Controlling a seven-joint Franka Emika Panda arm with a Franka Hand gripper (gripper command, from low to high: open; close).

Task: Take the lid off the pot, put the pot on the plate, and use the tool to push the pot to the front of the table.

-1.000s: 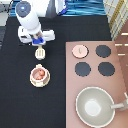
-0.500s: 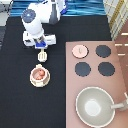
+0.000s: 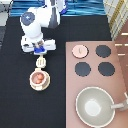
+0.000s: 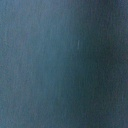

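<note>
since the pot (image 3: 38, 78) already sits on the plate (image 3: 39, 82) with its reddish inside open to view, lid removal and plating look done. the lid (image 3: 79, 50) rests on the stove (image 3: 120, 75), on the burner place nearest the exterior view's top left. the tool (image 3: 41, 62) stands just above the pot in the exterior view, head toward the pot and handle up into the gripper (image 3: 40, 50), which is directly over it; the fingers are nearly closed and most likely grip the handle. judgement: the push goes well only if the head stays square and low against the pot wall, so pot and plate do not slew sideways on the table (image 3: 20, 105). grey pan (image 3: 95, 106) holds nothing visible. wrist view is featureless blue-grey.
</note>
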